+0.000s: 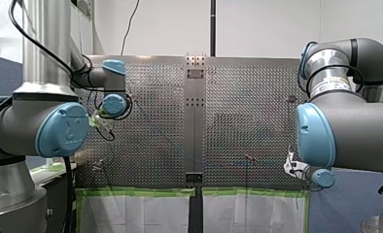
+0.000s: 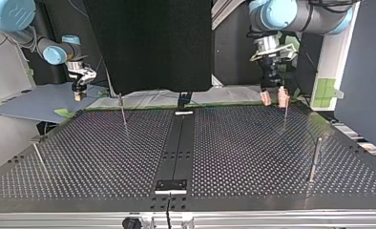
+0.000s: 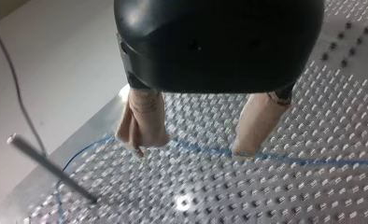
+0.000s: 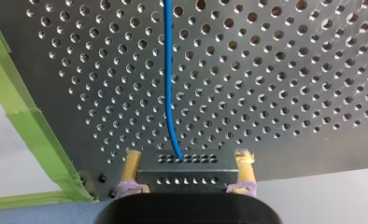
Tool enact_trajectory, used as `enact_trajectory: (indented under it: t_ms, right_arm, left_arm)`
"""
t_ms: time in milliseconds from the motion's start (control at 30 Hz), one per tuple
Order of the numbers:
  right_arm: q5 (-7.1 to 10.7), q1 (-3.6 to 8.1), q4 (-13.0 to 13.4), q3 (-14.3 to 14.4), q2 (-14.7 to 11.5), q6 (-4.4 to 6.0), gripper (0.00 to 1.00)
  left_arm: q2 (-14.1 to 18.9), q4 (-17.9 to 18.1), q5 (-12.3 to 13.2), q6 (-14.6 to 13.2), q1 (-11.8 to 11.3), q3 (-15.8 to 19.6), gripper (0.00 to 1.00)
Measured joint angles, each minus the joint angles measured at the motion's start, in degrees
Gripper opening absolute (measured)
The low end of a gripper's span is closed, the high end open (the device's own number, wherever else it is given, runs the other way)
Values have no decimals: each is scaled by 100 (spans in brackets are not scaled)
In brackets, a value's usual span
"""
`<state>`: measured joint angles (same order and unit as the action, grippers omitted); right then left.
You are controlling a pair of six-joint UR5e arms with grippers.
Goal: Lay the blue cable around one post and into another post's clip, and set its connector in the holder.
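Blue cable [image 4: 169, 84] runs out across the perforated table [image 4: 289, 70] from a grey connector [image 4: 187, 175]. The robot's right gripper [image 4: 187, 156] is clamped on that connector with its yellow pads, right at the table's edge. Over on the other side, the left gripper [image 3: 193, 149] has its beige fingers spread apart, tips low by the cable, near a thin metal post [image 3: 51, 168].

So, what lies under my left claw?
The blue cable runs across the perforated table beneath the open left claw. Its black body hides the table behind.
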<state>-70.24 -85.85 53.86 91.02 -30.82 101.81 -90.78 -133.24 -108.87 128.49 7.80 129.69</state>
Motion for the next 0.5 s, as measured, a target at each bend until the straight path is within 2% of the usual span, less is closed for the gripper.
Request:
enact_trajectory:
  t_ms: [167,300,500]
  right_arm:
    - [0,-14,-2,0,0,5,2]
    - [0,-16,-6,0,0,4,2]
    - [0,-24,0,0,4,2,2]
  left_arm:
    - [-177,-12,-9,130,-256,-225,100]
    - [-353,-22,-142,319,-492,-455,100]
    - [-410,-147,-344,458,-846,-809,100]
